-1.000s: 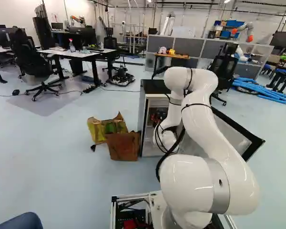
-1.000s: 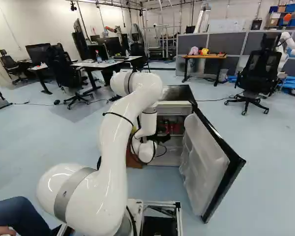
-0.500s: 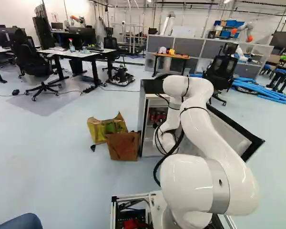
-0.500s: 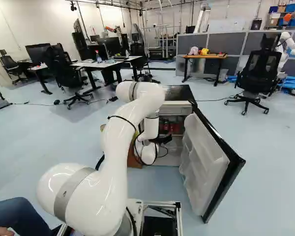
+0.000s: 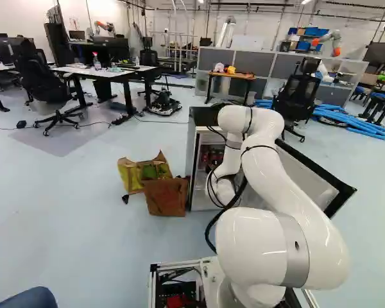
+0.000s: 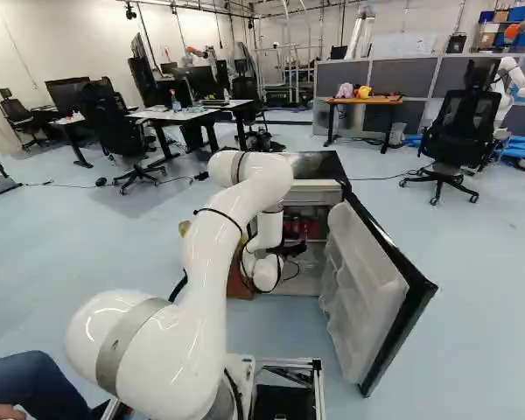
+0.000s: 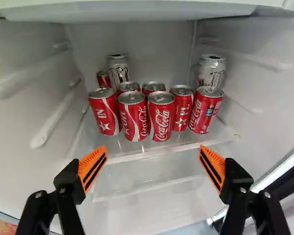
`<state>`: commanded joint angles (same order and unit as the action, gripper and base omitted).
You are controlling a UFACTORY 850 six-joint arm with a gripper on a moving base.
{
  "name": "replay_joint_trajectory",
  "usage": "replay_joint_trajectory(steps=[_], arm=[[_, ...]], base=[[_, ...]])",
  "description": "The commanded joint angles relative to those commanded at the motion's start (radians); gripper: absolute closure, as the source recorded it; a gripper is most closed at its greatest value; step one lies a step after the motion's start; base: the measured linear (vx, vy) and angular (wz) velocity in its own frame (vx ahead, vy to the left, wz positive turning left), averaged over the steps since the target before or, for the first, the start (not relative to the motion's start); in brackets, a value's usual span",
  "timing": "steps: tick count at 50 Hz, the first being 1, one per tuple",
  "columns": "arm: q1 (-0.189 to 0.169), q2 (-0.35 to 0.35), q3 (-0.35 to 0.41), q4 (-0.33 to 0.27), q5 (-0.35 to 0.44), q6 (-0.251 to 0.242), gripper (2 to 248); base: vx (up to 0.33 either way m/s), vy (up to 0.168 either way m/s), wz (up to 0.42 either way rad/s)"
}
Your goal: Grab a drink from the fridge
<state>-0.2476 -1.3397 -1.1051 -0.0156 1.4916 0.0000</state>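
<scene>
- We see the foremost red can (image 7: 161,117) standing upright on the fridge shelf (image 7: 152,152), straight ahead of the fingers and near the middle of their spread; we take it as the likeliest drink to grab, though the task would allow any.
- Its long axis runs up and down, while the fingers face each other from side to side, so we judge that a straight push inward should bring the pads around its flanks.
- Tight company marks the front row: another red can (image 7: 133,117) stands just beside it, and a third (image 7: 182,107) stands close on the other flank, slightly deeper in. We reckon the present spread could take in or nudge these neighbours, so the aim matters more than the reach.
- Farther back, silver cans (image 7: 118,71) stand behind the red ones, apart from our coming move.
- Short of the shelf's front edge, the fingers (image 7: 92,167) stand wide apart, with nothing held between them. We cannot tell whether they are level with the can's middle or lower.
- Outside, our white arm (image 6: 214,245) reaches toward the fridge (image 6: 319,164), whose door (image 6: 359,262) hangs open to one side, leaving the way in from the front, by our judgement, free.
</scene>
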Motion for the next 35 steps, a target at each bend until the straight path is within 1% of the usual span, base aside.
replay_joint_trajectory(steps=[13,35], arm=[[-0.004,-0.017,-0.036,0.018,-0.043,0.0,3],[-0.002,-0.03,-0.062,0.02,-0.044,0.0,3]], base=[[0.0,0.0,0.0],[0.0,0.0,0.0]])
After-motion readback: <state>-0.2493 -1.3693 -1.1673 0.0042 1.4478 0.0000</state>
